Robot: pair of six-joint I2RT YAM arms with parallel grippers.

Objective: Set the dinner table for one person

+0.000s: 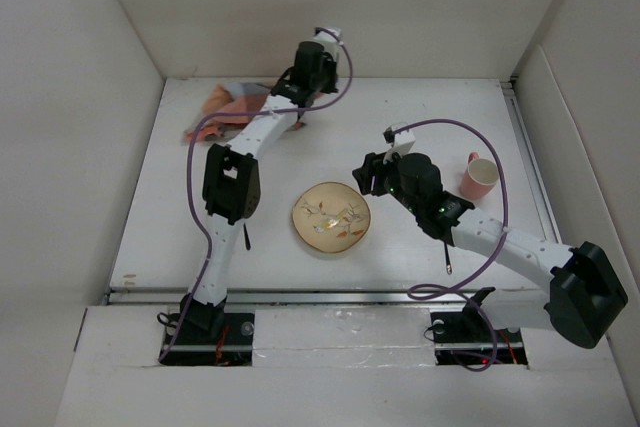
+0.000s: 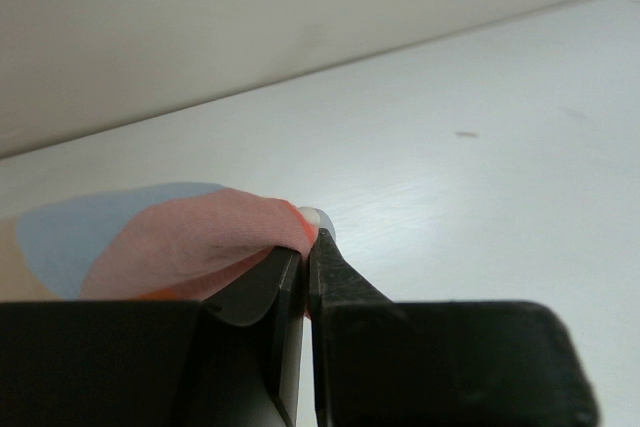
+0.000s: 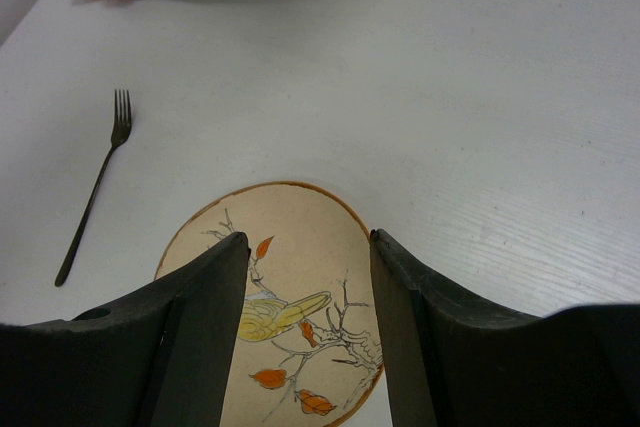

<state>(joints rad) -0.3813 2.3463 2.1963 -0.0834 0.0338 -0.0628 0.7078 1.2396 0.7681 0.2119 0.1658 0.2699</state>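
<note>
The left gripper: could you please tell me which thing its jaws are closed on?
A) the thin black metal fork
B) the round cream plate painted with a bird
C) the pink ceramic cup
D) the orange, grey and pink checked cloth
D: in the left wrist view the left gripper has its jaws pressed together on a fold of the orange, grey and pink checked cloth.

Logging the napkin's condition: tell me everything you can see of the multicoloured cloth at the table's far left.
The cloth is soft fabric in pink, orange and pale blue-grey patches, crumpled in a heap rather than spread flat. It lies on the white table near its far left corner. The left pincer is shut on a fold at its edge, well above the tabletop.
</note>
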